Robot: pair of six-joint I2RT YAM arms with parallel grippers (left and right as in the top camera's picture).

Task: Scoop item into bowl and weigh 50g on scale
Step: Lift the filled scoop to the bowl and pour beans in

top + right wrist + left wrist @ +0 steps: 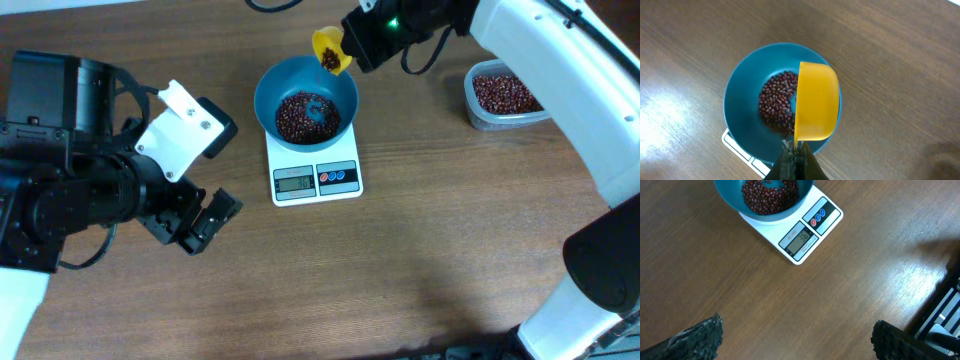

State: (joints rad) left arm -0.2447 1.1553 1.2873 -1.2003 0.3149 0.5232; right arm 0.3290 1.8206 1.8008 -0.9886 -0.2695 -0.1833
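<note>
A blue bowl [343,97] [730,197] [740,85] stands on the white scale [317,179] [802,235] [737,147] and holds dark red-brown beans [305,115] [767,195] [775,102]. My right gripper [352,45] [797,150] is shut on the handle of a yellow scoop [329,50] [815,100], tilted over the bowl's far rim with a few beans in it. To the left of the scale my left gripper [200,215] [797,337] hangs open over bare wood with nothing between its fingers.
A clear tub [478,112] with more beans [505,92] stands at the back right. The right arm [560,90] reaches across the far right side. The left arm's black body [60,180] fills the left edge.
</note>
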